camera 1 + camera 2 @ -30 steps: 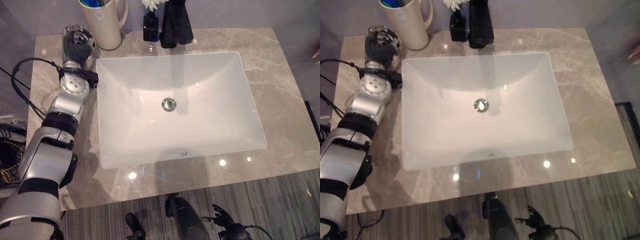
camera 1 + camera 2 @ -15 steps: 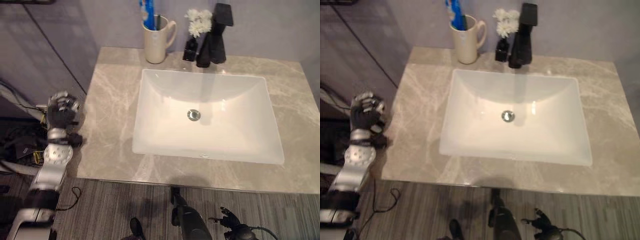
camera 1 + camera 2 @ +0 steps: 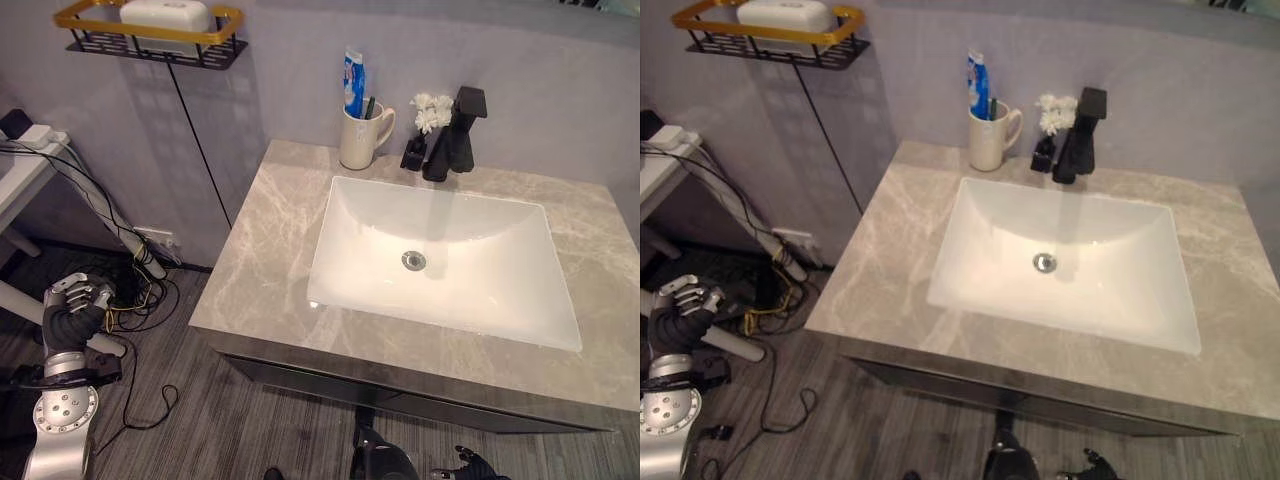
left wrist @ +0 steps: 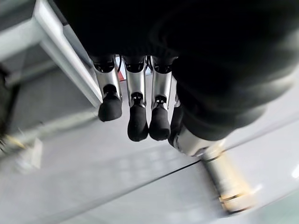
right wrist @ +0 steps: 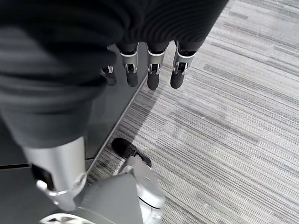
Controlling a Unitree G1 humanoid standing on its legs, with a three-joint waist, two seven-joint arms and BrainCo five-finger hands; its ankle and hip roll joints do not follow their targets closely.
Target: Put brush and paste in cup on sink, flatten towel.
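A cream cup (image 3: 358, 140) stands upright at the back of the marble counter (image 3: 265, 250), left of the white sink (image 3: 480, 290). A blue and white paste tube (image 3: 352, 84) and a dark brush (image 3: 368, 106) stick out of the cup. My left hand (image 3: 72, 312) is held at about counter height beside the counter's left end, well away from the cup. Its fingers (image 4: 138, 123) are relaxed and hold nothing. My right hand (image 3: 470, 466) is down by the floor in front of the counter, its fingers (image 5: 153, 77) loose and empty.
A black faucet (image 3: 455, 135) and a small dark vase of white flowers (image 3: 425, 112) stand behind the sink. A yellow-rimmed wall shelf (image 3: 150, 22) holds a white bar. A white table corner (image 3: 22, 170) and loose cables (image 3: 135, 290) lie to the left.
The camera has pulled back and up, showing the whole counter and the wall. My left hand has left the counter beside the cup and moved out past the counter's left side.
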